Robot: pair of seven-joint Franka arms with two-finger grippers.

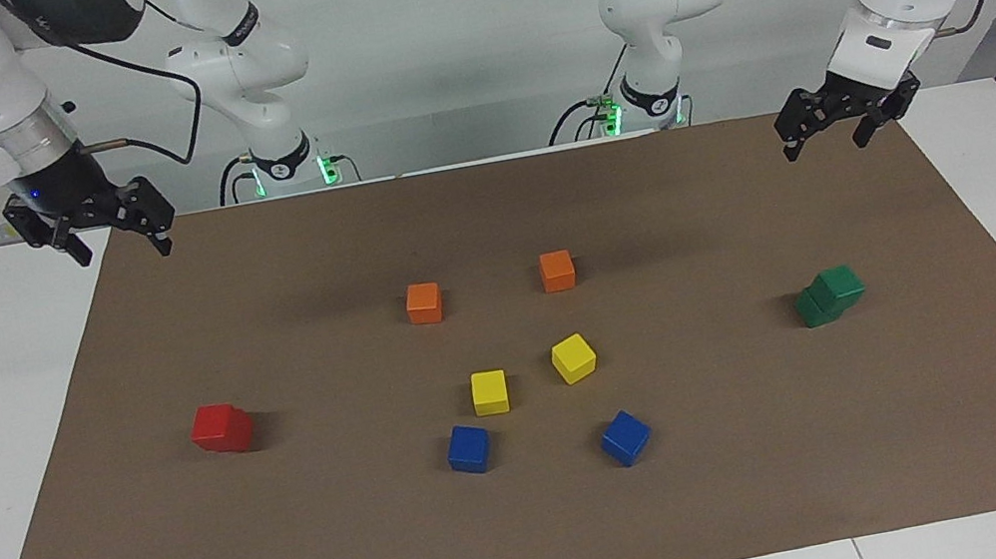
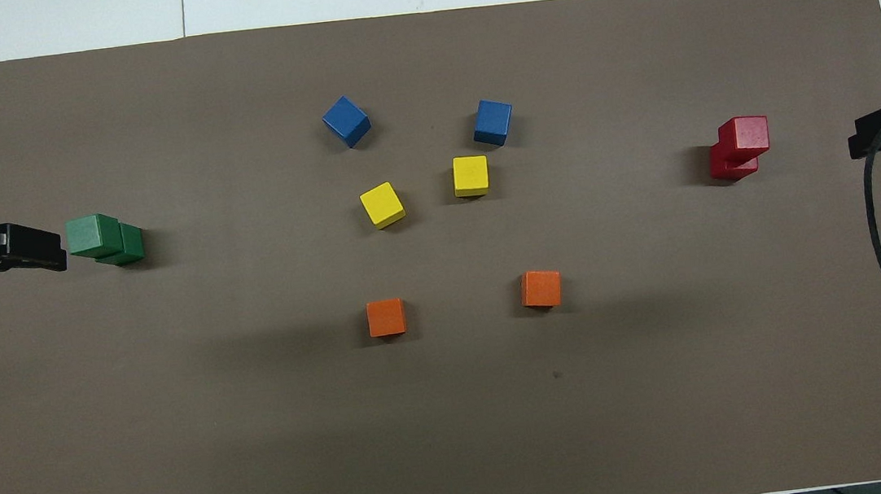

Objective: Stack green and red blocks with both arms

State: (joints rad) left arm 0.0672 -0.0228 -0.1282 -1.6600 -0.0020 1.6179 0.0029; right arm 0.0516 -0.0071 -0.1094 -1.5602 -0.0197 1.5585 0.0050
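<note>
Two dark green blocks (image 1: pixel 830 295) stand stacked, the upper one set askew, at the left arm's end of the brown mat; the stack also shows in the overhead view (image 2: pixel 104 240). Two bright red blocks (image 1: pixel 221 427) stand stacked the same way at the right arm's end, also seen in the overhead view (image 2: pixel 740 148). My left gripper (image 1: pixel 824 144) is open and empty, raised over the mat's edge at its own end, apart from the green stack (image 2: pixel 39 248). My right gripper (image 1: pixel 124 251) is open and empty, raised over the mat's edge at its end (image 2: pixel 867 141).
Two orange cubes (image 1: pixel 424 303) (image 1: pixel 557 271) lie mid-mat nearer to the robots. Two yellow cubes (image 1: pixel 490 392) (image 1: pixel 573 358) lie in the middle. Two blue cubes (image 1: pixel 469 448) (image 1: pixel 626 437) lie farther out. The brown mat (image 1: pixel 541 535) covers most of the white table.
</note>
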